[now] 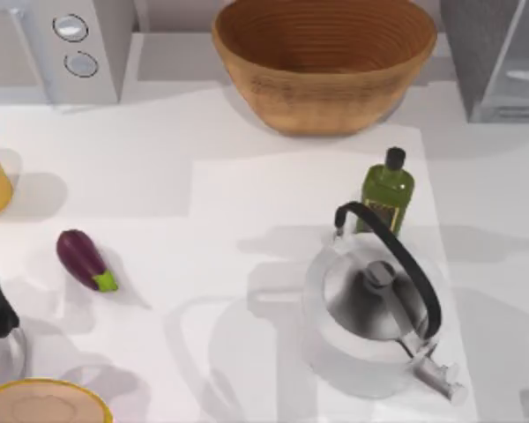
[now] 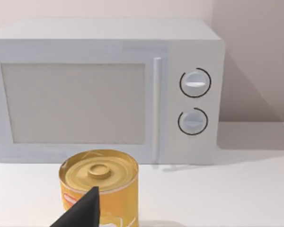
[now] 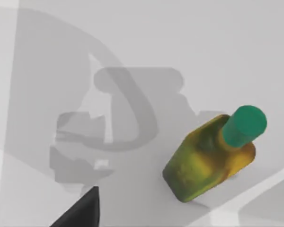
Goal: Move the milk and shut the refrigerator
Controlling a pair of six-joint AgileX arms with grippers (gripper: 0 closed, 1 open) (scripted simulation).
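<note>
Honestly, no milk carton to be seen yet

Left to right: microwave point(image 1: 62, 48), eggplant point(image 1: 85, 259), basket point(image 1: 324, 62), kettle point(image 1: 379, 308), olive-oil bottle point(image 1: 386, 194), then the refrigerator point(image 1: 498, 57) at the far right corner of the tabletop point(image 1: 203, 194). Can't tell how either gripper's set. I'd find the milk first, then push the door square.

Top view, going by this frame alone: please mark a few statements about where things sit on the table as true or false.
1. The eggplant lies to the left of the kettle. True.
2. The green bottle lies inside the wicker basket. False: it stands upright on the table, between the basket and the kettle.
3. The kettle's handle is white. False: it is black.
4. The refrigerator stands at the table's far right. True.
</note>
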